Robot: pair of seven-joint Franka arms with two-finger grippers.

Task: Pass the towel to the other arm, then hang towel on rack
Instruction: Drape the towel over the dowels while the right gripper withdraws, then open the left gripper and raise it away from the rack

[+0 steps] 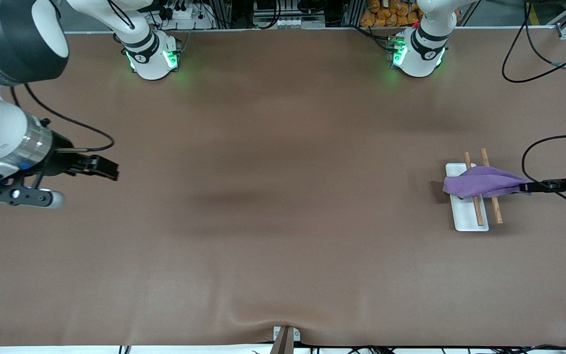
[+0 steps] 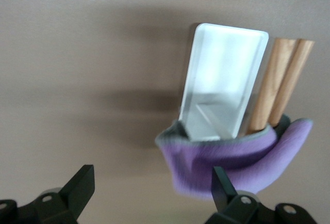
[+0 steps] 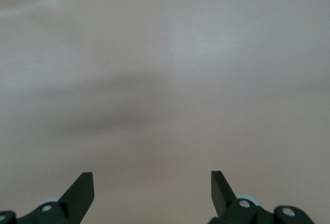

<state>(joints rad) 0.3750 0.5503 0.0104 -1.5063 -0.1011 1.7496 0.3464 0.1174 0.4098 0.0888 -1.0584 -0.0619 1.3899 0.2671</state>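
Towel: the towel (image 1: pixel 482 182) is draped over both rods of the rack (image 1: pixel 460 172), hanging down on the side toward the right arm's end; one corner is drawn out toward the left hand.
Rack: it is seen near the surface's (image 1: pixel 283 206) edge at the left arm's end, about midway between the robots' edge and the camera's edge. In the left wrist view the towel (image 2: pixel 242 162) is laid across the rods' ends, with the white base of the rack (image 2: pixel 221 84) bare past it.
Left hand: the left hand (image 1: pixel 528 187) is found just beside the rack, at the towel's drawn-out corner. In its wrist view the fingers (image 2: pixel 223 185) are spread wide, and one is touching or just in front of the cloth; nothing is clamped.
Right hand: the right hand (image 1: pixel 108 168) is hung over the surface near the edge at the right arm's end, well apart from the rack. Its fingers (image 3: pixel 82 188) are spread apart with nothing held, only bare surface beneath. This arm is pulling back.
Progress: the pass is judged done, since the towel is at the left arm's side. The hanging looks essentially done too, the cloth being let go on the rods.
Left to do: only a clean pull-back of the left hand is judged to be left, without the corner being snagged.
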